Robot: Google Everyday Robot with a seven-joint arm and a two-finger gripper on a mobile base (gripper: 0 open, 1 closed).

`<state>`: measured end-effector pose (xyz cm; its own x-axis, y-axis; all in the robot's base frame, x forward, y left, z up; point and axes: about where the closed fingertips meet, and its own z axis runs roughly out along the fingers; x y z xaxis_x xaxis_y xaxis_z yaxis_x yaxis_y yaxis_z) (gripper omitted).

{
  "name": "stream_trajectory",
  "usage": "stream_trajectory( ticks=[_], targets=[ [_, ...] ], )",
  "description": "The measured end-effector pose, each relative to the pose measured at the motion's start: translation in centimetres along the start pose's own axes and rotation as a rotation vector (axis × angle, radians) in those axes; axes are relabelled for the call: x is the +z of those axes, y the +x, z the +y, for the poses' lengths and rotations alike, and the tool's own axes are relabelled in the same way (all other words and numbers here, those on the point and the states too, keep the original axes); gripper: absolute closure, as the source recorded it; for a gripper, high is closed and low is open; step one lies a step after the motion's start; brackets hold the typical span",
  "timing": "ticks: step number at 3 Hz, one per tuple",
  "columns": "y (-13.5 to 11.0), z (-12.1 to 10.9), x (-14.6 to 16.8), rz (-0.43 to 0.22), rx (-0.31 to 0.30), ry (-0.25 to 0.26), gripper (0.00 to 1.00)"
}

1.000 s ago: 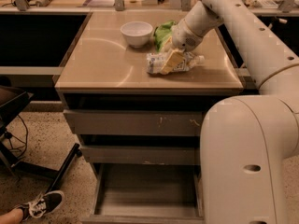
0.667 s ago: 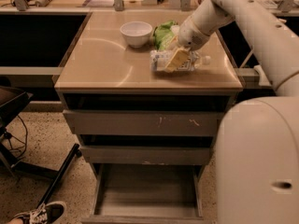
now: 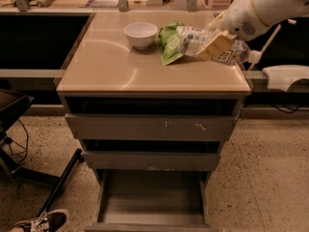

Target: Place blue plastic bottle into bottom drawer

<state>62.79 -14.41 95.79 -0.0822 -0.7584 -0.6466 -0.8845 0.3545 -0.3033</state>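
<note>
The blue plastic bottle [image 3: 191, 39] is clear and ribbed, with a label bearing a dark square mark and a white cap pointing right. It lies sideways in my gripper [image 3: 213, 44], held just above the right part of the counter. My gripper is shut on the bottle, and its tan fingers [image 3: 218, 42] wrap the bottle's middle. My white arm comes in from the upper right. The bottom drawer [image 3: 152, 215] is pulled out at the foot of the cabinet, showing a bare grey floor and thin side walls, well below the bottle.
A green snack bag [image 3: 169, 43] lies on the tan counter [image 3: 111, 69] just left of the bottle. A white bowl [image 3: 141, 35] stands left of the bag. Two shallower grey drawers [image 3: 149, 127] sit slightly open above the bottom one. A shoe [image 3: 43, 222] is at the lower left.
The bottle has risen off the counter and moved right with my gripper. The arm's bulk at the right has swung out of view, uncovering the drawers.
</note>
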Motion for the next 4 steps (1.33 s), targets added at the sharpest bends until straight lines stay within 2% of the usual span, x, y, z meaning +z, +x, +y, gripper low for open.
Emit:
stream_trajectory(
  ticks=[1,2,3,4],
  targets=[
    [-3.6,4.0,-7.2,-0.071,0.030,0.163,1.00],
    [-2.3,5.6,-10.9,-0.031,0.048,0.251,1.00],
    [-2.3,5.7,-10.9,-0.030,0.047,0.250,1.00],
    [1.6,8.2,-8.5,0.050,0.082,0.198,1.00]
  ],
)
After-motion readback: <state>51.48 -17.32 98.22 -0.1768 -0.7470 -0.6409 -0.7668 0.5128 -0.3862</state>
